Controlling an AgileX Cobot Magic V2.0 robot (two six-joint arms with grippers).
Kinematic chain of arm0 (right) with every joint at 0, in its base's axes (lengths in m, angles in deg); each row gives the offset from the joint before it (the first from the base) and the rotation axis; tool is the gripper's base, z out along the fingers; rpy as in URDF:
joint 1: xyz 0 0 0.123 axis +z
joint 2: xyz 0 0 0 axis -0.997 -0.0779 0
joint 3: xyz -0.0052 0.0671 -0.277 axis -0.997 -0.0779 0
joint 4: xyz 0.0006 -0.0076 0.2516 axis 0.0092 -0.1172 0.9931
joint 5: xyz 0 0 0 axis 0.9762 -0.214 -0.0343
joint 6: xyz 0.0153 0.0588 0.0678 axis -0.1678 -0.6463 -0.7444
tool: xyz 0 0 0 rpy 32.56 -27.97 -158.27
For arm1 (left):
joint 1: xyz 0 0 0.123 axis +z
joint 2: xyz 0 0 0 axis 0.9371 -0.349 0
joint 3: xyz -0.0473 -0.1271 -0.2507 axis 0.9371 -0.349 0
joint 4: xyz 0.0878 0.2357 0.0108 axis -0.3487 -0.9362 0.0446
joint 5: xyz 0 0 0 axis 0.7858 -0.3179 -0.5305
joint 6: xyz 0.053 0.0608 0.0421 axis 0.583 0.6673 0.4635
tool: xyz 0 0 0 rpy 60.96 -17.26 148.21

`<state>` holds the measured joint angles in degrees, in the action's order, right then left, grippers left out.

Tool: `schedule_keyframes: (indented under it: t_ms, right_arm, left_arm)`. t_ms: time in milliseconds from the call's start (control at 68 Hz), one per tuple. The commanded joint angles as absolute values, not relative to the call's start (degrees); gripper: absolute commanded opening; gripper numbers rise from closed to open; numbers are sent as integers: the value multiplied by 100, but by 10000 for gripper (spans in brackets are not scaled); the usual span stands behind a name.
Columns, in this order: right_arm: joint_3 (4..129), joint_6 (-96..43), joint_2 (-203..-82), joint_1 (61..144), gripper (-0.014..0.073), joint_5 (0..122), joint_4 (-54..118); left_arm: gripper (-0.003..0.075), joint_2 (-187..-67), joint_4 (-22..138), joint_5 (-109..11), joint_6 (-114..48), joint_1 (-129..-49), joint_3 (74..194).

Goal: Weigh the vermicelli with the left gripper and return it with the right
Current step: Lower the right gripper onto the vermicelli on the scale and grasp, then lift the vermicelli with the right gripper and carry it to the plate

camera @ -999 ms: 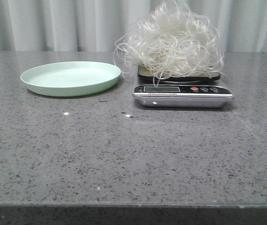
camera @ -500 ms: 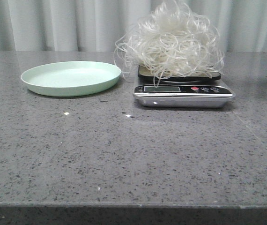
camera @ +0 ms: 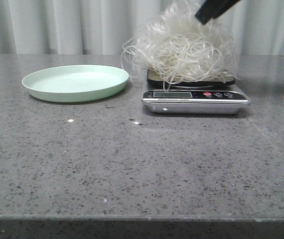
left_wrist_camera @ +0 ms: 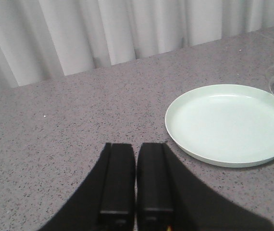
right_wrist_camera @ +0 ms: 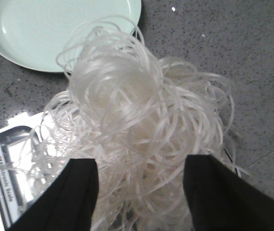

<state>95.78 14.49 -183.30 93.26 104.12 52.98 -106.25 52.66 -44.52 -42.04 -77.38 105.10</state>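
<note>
One fluffy tangle of thin translucent whitish vermicelli [camera: 182, 47] heaped on silver digital kitchen scale [camera: 194, 99], directly beneath black right gripper [right_wrist_camera: 141, 190]. Right gripper spread wide, fingers straddling top of heap, nothing held. Judged very light, springy, loose; loops snag, strands may trail or shed. Best hold: deep through dense middle, not outer loops. Pale green round plate [camera: 75, 82] left of heap, bare. Black left gripper [left_wrist_camera: 136, 183] clenched, holding nothing, low over grey speckled worktop [camera: 132, 164], plate just beside.
</note>
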Motion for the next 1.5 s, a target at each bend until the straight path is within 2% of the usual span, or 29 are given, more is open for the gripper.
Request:
schedule_keyframes:
  t_ms: [0, 411, 500, 514, 529, 544, 617, 676, 1014, 1279, 1484]
  right_arm:
    - [9808, 1614, -18362, 9326, 499, 10066, 5557]
    - [9808, 1614, -19149, 9326, 476, 10068, 5564]
    - [9808, 1614, -19154, 9326, 363, 10120, 5564]
    - [9821, 1614, -19154, 9326, 312, 10145, 5564]
    - [9821, 1614, -19154, 9326, 312, 10150, 5564]
    - [9839, 1614, -19154, 9326, 258, 10165, 5564]
    - [9846, 1614, -19143, 9326, 137, 10173, 5573]
    - [9846, 1614, -19138, 9326, 161, 10173, 5580]
    - [10027, 1614, -18679, 9326, 160, 10206, 5584]
    - [10723, 1614, -18204, 9326, 158, 10219, 5700]
    - [11551, 1614, -18119, 9410, 158, 10264, 6744]
  left_arm:
    - [136, -10605, 5345, -4063, -4271, -7744, 10674]
    - [136, -10605, 5356, -4063, -4271, -7744, 10674]
    - [136, -10605, 5356, -4063, -4271, -7744, 10674]
    - [136, -10605, 5356, -4063, -4271, -7744, 10674]
    - [136, -10605, 5356, -4063, -4271, -7744, 10674]
    - [136, -10605, 5356, -4063, -4271, -7744, 10674]
    - [136, -10605, 5356, -4063, -4271, -7744, 10674]
    - [136, -10605, 5356, -4063, -4271, -7744, 10674]
    - [136, -10605, 5356, -4063, -4271, -7744, 10674]
    - [136, -10605, 5356, -4063, -4271, -7744, 10674]
    - [136, -10605, 5356, -4063, -4271, -7744, 10674]
